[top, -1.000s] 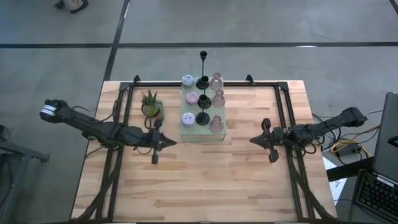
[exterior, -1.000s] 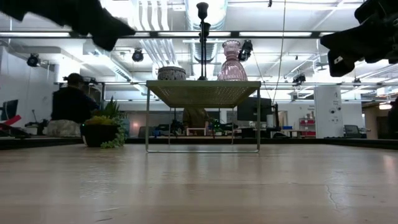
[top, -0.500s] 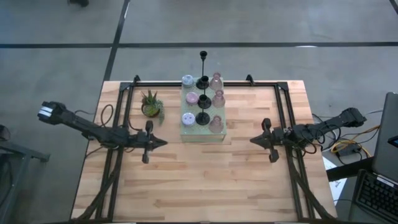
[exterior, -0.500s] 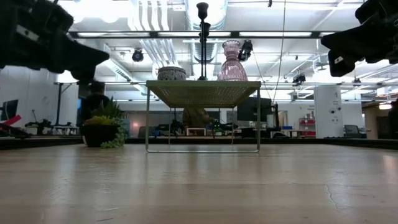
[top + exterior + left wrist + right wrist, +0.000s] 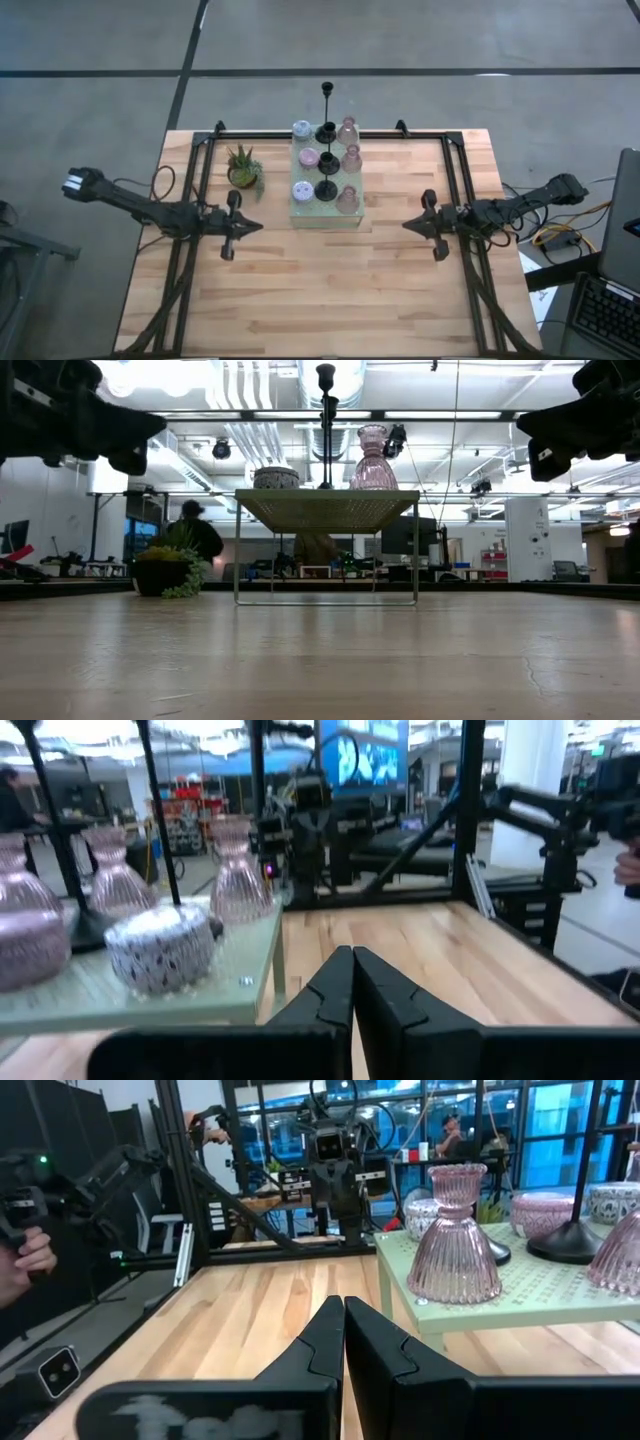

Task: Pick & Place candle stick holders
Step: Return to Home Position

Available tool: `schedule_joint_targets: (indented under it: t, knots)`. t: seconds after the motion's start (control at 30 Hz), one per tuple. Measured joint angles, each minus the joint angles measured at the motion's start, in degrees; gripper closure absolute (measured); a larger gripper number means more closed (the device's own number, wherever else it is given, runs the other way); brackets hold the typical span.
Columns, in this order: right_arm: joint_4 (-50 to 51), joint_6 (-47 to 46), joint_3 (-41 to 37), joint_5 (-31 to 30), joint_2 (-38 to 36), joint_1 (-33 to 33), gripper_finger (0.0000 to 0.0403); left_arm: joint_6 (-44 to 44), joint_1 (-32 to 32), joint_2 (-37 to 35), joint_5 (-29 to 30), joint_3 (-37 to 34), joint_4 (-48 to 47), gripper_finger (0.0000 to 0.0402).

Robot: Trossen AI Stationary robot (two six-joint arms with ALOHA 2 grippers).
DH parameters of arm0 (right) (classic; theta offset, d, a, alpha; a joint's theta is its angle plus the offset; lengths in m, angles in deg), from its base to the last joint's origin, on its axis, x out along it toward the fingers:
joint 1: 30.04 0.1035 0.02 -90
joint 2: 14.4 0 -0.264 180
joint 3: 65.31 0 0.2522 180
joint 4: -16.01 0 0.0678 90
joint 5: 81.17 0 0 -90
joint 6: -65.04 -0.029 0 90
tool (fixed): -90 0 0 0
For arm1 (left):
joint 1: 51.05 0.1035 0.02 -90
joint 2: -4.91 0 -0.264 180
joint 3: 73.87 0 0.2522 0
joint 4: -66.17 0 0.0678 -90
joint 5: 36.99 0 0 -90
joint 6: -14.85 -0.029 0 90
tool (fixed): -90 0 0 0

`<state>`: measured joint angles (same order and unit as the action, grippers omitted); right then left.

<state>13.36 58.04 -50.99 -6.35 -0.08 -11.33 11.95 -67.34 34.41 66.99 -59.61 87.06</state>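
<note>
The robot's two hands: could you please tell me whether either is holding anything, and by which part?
Nothing is held: the left hand and the right hand are both shut and empty.

One pale green perforated shelf (image 5: pixel 322 212), toward 12 o'clock on wooden tabletop (image 5: pixel 330 290). Nine candle stick holders on shelf, three kinds, three of each:
- three translucent pink ribbed glass holders (image 5: pixel 351 158), column on shelf's 3 o'clock side
- three black holders with round base and thin stem (image 5: pixel 327 161), centre column
- three stubby pastel blue/lavender holders (image 5: pixel 309 157), column on 9 o'clock side

One small green potted plant (image 5: pixel 243 168), at 9 o'clock of shelf. Two dark arms, one gripper each: left gripper (image 5: pixel 255 226), right gripper (image 5: pixel 410 226).
</note>
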Motion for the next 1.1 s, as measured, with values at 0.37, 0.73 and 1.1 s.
schedule_joint_targets:
  t: [0.37,0.73,1.1]
  knots:
    - [2.1,2.7,0.0,-0.4,-4.5,0.0,0.0394,-1.5,0.2,-10.5,1.1,0.5,-10.5,0.0388]
    - [14.4,2.3,0.8,-5.3,-13.0,0.0,0.0394,-0.3,0.4,-28.7,1.5,1.2,-29.6,0.039]
    - [15.8,2.1,1.0,-5.5,-12.8,0.0,0.0394,-1.4,0.5,-28.6,3.6,0.0,-31.3,0.039]
